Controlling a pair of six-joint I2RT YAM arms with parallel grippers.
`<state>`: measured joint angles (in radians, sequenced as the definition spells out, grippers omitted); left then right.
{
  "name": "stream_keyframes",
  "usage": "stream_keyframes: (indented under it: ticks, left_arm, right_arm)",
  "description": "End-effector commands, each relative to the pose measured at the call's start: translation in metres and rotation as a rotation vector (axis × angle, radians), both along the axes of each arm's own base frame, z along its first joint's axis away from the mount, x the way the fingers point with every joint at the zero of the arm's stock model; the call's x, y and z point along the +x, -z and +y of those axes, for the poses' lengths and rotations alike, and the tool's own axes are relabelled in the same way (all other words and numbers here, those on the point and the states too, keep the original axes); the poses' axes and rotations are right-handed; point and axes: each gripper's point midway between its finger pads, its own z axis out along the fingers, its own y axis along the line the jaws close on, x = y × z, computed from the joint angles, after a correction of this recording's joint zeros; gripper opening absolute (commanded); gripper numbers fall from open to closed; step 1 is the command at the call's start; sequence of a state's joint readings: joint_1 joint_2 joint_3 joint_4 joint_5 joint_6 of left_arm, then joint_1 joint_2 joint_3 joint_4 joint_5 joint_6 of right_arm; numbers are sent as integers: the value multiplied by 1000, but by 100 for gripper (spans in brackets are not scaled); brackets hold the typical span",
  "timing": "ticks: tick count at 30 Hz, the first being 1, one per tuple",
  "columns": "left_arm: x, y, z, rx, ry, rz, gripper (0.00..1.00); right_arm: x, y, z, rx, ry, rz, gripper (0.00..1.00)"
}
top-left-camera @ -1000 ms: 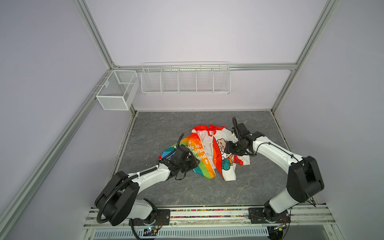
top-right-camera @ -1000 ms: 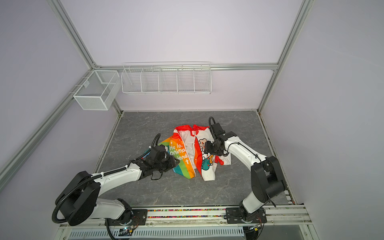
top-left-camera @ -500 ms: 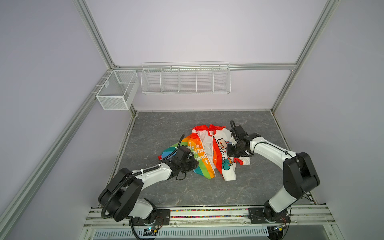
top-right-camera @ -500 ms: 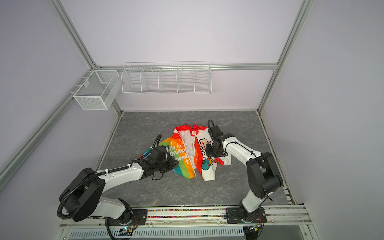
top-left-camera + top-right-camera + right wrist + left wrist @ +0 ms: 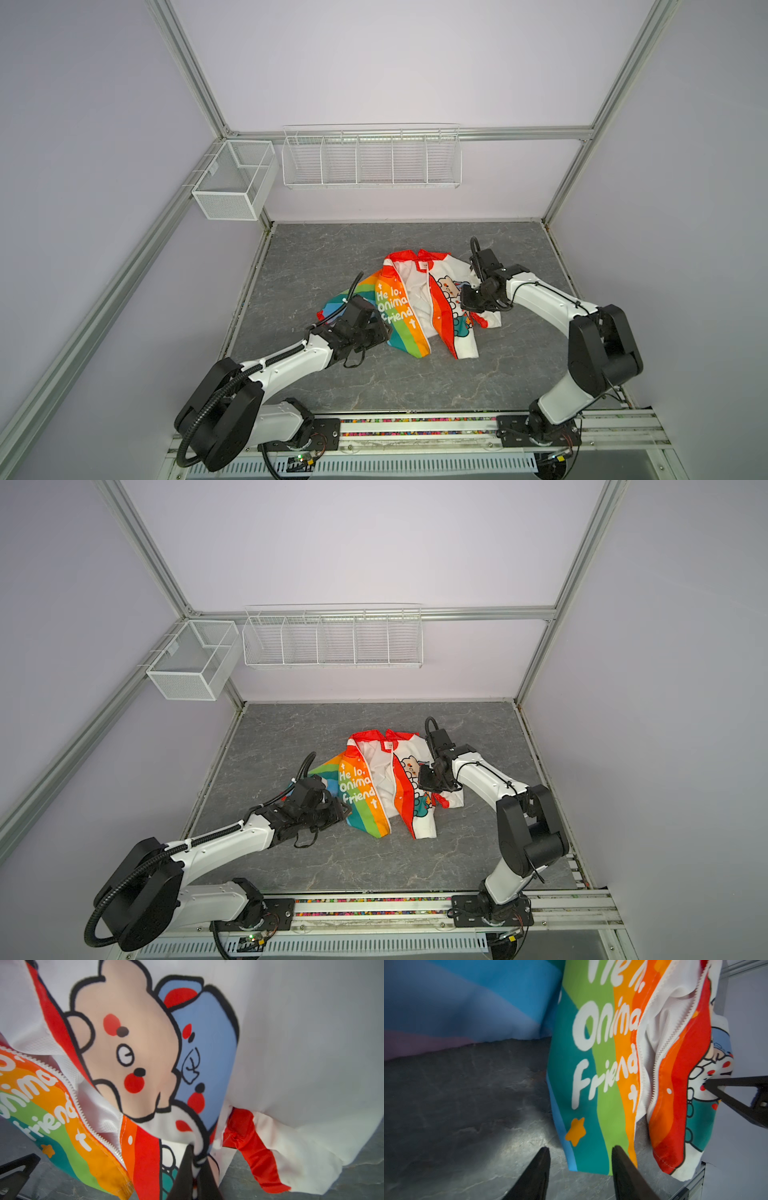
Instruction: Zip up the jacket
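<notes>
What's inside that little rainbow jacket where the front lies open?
Inside the jacket you see white mesh lining and, along both front edges, the white zipper teeth, not joined. Whatever lies deeper under the folded flaps is hidden.

Rainbow-striped jacket [image 5: 405, 328], white lettering, red trim, cartoon bear print, on grey marbled tabletop [image 5: 332, 257].

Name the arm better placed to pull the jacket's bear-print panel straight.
Right. The right gripper is shut on the bear-print panel of the jacket; the left gripper stands open at the rainbow hem, gripping nothing.
</notes>
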<state>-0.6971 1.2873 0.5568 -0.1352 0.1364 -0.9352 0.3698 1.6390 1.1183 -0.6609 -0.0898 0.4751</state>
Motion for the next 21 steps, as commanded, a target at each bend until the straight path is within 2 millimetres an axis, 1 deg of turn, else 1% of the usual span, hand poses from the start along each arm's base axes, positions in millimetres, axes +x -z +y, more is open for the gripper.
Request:
stream_keyframes:
  ticks: [1, 5, 8, 11, 13, 17, 19, 21]
  left_arm:
    - [4, 5, -4, -9, -13, 6, 49]
    - [11, 8, -13, -11, 1, 8, 48]
    - [18, 7, -20, -19, 12, 1, 46]
    - [22, 8, -25, -19, 18, 1, 39]
    - [25, 7, -28, -24, 21, -4, 31]
    - [27, 5, -29, -23, 24, -10, 14]
    - [28, 3, -29, -16, 26, -15, 5]
    - [29, 1, -27, -3, 27, -21, 0]
  right_arm:
    - [-8, -2, -13, 1, 3, 10, 7]
    - [-6, 2, -26, -8, 15, 23, 7]
    - [-4, 6, -32, -23, 13, 33, 7]
    - [-3, 6, -36, -36, 14, 35, 9]
    - [-3, 4, -37, -41, 13, 30, 13]
    - [-4, -4, -40, -57, 15, 18, 27]
    - [-6, -10, -43, -66, 19, 6, 37]
    - [-10, -17, -44, -79, 15, -7, 47]
